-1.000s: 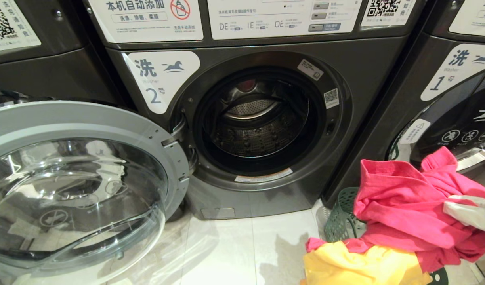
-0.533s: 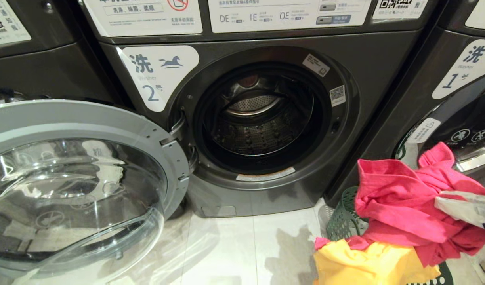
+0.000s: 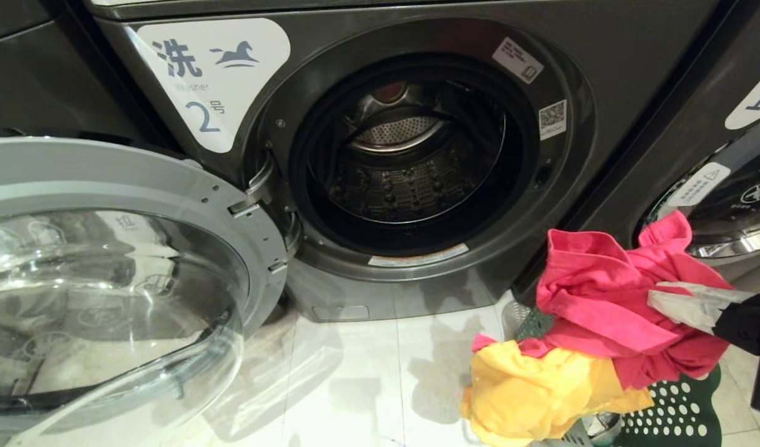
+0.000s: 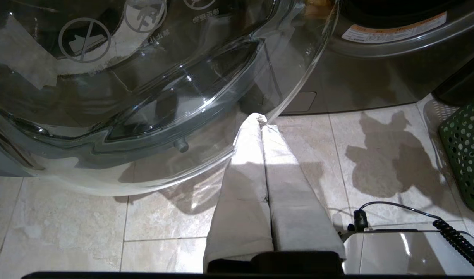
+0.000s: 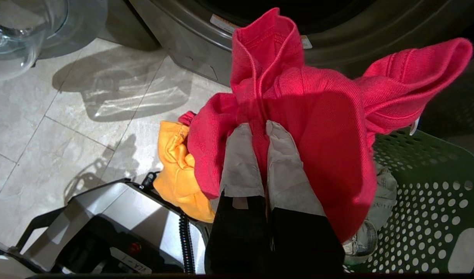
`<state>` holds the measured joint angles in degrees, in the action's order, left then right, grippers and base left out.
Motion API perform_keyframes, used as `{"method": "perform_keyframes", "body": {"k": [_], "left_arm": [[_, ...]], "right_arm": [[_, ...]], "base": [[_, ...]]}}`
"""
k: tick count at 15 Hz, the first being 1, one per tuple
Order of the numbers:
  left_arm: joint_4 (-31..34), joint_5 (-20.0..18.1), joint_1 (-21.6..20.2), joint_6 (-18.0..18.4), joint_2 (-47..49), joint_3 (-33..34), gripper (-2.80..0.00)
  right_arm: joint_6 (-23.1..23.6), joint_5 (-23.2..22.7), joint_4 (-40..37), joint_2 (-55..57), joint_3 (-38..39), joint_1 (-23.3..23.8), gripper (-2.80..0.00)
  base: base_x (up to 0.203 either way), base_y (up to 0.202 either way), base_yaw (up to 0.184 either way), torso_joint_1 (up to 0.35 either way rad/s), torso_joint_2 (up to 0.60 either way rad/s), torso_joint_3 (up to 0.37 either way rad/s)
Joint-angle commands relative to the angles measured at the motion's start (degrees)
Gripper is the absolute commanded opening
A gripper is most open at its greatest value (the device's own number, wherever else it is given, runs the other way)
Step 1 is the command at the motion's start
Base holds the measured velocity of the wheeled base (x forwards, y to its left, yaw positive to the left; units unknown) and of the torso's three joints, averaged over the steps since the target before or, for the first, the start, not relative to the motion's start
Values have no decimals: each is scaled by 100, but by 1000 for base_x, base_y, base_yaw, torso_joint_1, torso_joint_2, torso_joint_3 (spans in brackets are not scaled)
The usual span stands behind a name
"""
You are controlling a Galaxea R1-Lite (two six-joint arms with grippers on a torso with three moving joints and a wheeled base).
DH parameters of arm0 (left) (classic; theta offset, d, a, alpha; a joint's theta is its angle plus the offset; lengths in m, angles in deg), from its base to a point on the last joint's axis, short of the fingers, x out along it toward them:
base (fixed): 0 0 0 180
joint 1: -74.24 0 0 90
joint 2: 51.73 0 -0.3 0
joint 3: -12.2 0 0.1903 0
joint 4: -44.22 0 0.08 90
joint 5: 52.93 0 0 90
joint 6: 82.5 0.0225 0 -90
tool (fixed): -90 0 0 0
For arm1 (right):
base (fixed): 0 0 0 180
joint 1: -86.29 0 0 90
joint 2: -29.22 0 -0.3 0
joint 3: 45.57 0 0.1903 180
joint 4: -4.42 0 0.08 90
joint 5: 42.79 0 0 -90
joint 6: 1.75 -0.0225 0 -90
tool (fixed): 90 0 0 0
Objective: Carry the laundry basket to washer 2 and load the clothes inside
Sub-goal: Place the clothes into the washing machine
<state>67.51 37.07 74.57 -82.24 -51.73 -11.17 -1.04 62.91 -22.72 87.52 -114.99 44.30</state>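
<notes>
At 4 o'clock of washer 2 [image 3: 411, 155], whose door stands open, the right gripper [image 5: 265, 130] has its jaws clamped on the pink-red garment [image 3: 603, 298] above the laundry basket [image 3: 678, 413]. Left gripper [image 4: 260, 122]: jaws together, empty, above the floor.

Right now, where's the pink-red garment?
In the head view, lower right: the pink-red garment hangs pinched in the right gripper, above the laundry basket and yellow garment, right of washer 2's open drum.
</notes>
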Motion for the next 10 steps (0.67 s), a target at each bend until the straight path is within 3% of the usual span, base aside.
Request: {"method": "perform_keyframes", "body": {"k": [1, 5, 10], "left_arm": [[-1, 0, 2, 1, 9, 0, -280], [-1, 0, 2, -8, 0, 0, -280], [7, 0, 2, -17, 9, 0, -280]], "right_arm": [[-9, 12, -1, 33, 9, -2, -280], [-25, 19, 61, 264, -59, 27, -280], [19, 211, 1789, 1473, -75, 134, -280]], "base": [[0, 0, 0, -2, -2, -197], [0, 0, 0, 2, 1, -172], [0, 0, 0, 3, -1, -18]]}}
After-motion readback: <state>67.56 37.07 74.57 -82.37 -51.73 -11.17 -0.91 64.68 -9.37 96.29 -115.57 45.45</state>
